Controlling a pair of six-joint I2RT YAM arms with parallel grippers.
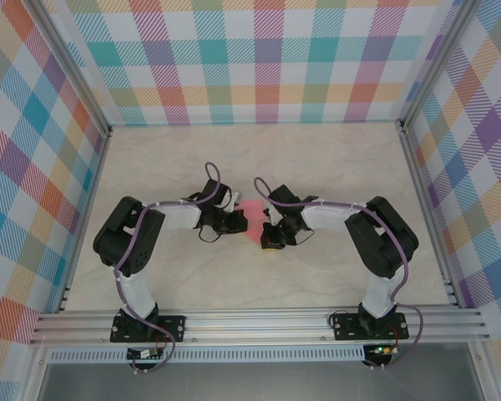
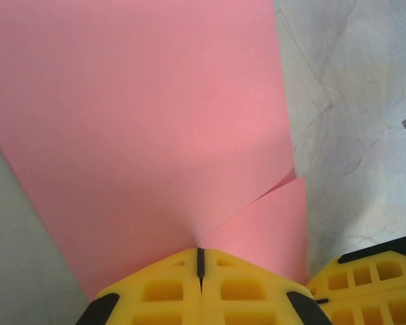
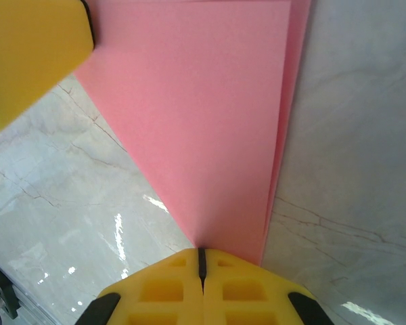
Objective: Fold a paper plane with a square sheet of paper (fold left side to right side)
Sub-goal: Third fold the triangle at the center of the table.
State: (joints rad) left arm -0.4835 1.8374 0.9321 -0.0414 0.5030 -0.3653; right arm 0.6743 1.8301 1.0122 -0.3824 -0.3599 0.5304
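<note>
Top external: folded paper (image 1: 252,217) partly hidden under arms (image 1: 179,215).

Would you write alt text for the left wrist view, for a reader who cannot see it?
The left claw, shut, pinches a salmon-pink sheet of paper at bottom centre; the sheet fans upward across most of the frame, a second layer peeking out at right over the marbled table.

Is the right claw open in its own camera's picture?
No, the right gripper is shut, its yellow halves pressed together on the tip of the paper.
</note>
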